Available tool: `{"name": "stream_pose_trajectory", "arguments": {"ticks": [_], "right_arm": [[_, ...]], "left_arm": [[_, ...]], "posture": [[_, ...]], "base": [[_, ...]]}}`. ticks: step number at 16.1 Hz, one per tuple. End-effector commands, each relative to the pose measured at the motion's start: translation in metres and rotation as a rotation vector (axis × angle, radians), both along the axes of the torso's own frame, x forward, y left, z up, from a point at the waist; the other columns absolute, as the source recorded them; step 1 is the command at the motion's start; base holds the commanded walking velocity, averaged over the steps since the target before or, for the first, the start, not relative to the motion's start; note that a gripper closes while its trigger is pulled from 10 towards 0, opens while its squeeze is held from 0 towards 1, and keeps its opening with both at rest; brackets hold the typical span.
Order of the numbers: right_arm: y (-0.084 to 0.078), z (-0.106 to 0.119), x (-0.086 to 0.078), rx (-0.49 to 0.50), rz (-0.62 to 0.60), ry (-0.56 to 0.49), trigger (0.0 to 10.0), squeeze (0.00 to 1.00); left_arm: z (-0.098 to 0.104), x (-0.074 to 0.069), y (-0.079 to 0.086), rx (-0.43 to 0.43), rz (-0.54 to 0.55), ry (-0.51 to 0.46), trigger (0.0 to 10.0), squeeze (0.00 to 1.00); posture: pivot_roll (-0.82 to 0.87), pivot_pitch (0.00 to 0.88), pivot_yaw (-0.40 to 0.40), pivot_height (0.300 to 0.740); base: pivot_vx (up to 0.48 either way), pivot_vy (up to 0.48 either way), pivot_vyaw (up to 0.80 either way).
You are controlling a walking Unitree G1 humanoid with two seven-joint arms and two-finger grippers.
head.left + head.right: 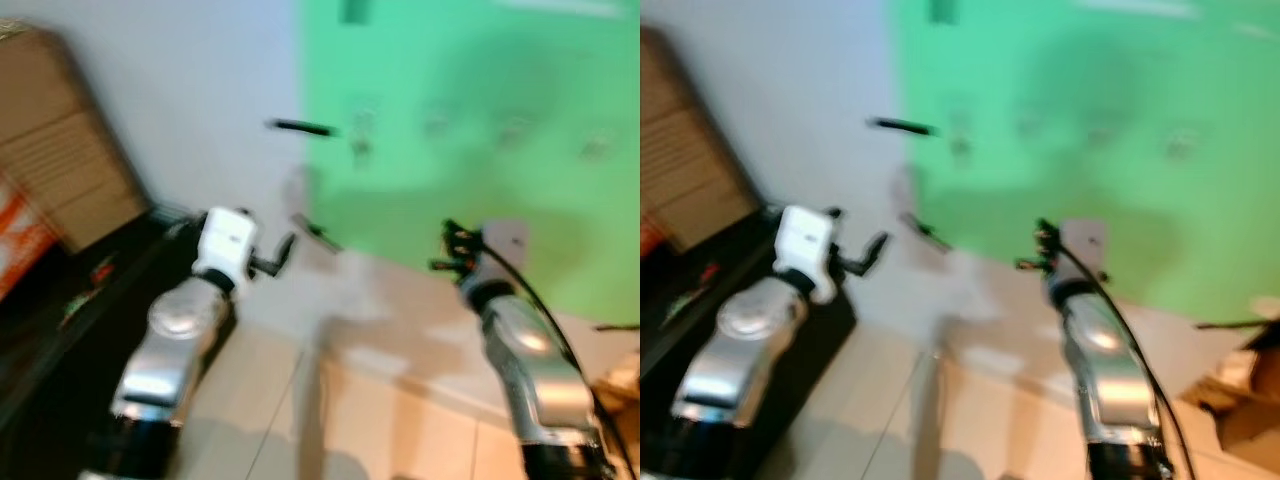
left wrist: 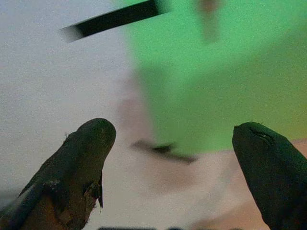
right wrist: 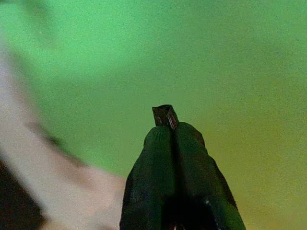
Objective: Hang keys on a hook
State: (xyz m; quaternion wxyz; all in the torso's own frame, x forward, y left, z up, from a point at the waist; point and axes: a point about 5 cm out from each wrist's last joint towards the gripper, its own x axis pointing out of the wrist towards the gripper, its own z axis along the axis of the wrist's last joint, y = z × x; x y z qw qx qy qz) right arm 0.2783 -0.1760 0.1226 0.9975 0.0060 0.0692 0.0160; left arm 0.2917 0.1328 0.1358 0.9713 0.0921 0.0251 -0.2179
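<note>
Well, everything is blurry, so the keys are hard to make out. A small dark piece (image 3: 164, 115) sticks out from the tip of the right gripper (image 3: 172, 130). Its two black fingers are pressed tight together on that piece. I cannot tell if the piece is a key.

That gripper sits at the middle right of the left eye view, at the end of a silver arm, and points at the green wall (image 1: 480, 170). Some faint grey spots (image 1: 436, 121) sit in a row across the upper part of the green wall. They are too blurry to tell if they are hooks.

The left gripper (image 2: 172, 139) is wide open, with a big gap between its fingers and nothing in it. It is in the middle left of the left eye view, facing the place where the green wall meets the white wall (image 1: 190, 90). A short black bar (image 1: 300, 127) is on the white wall above it.

A brown cardboard box (image 1: 60, 140) is at the upper left. A black shelf (image 1: 60, 330) sits under it. The tile floor (image 1: 380, 430) runs along the bottom.
</note>
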Motion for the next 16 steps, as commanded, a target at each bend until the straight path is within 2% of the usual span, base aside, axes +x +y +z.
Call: {"name": "stream_pose_trajectory", "arguments": {"ticks": [1, 3, 5, 7, 11, 14, 16], "right_arm": [[0.006, 0.009, 0.001, 0.011, 0.012, -0.043, 10.0, 0.00], [0.006, 0.011, 0.000, 0.015, 0.018, -0.059, 10.0, 0.00], [0.013, 0.015, -0.003, 0.033, 0.111, -0.088, 10.0, 0.00], [0.021, 0.019, -0.005, 0.092, 0.234, -0.103, 10.0, 0.00], [0.032, 0.027, -0.005, 0.114, 0.403, -0.122, 10.0, 0.00], [0.041, 0.034, 0.001, 0.162, 0.484, -0.124, 10.0, 0.00], [0.052, 0.046, 0.010, 0.262, 0.539, -0.159, 10.0, 0.00]], "left_arm": [[0.003, 0.003, 0.007, 0.018, 0.010, -0.002, 10.0, 0.00], [0.003, 0.003, 0.006, 0.020, -0.005, -0.002, 10.0, 0.00], [0.003, 0.003, 0.003, 0.026, -0.025, -0.006, 10.0, 0.00], [0.004, 0.001, 0.004, 0.013, -0.027, -0.017, 10.0, 0.00], [0.005, -0.002, 0.008, 0.010, -0.038, -0.023, 10.0, 0.00], [0.007, -0.005, 0.011, 0.019, -0.056, -0.023, 10.0, 0.00], [0.010, -0.007, 0.013, 0.017, -0.096, -0.024, 10.0, 0.00]], "posture": [[-0.06, 0.000, 0.101, 0.740], [-0.07, 0.000, 0.107, 0.740], [-0.06, 0.000, 0.102, 0.740], [-0.05, 0.000, 0.095, 0.740], [-0.03, 0.000, 0.072, 0.740], [-0.02, 0.000, 0.061, 0.740], [-0.01, 0.000, 0.061, 0.740]], "base": [[0.322, 0.000, -0.80], [0.328, 0.000, -0.80], [0.139, 0.000, 0.00], [0.000, 0.000, 0.00], [0.000, 0.000, 0.00], [0.000, 0.000, 0.00], [0.000, 0.000, 0.00]]}}
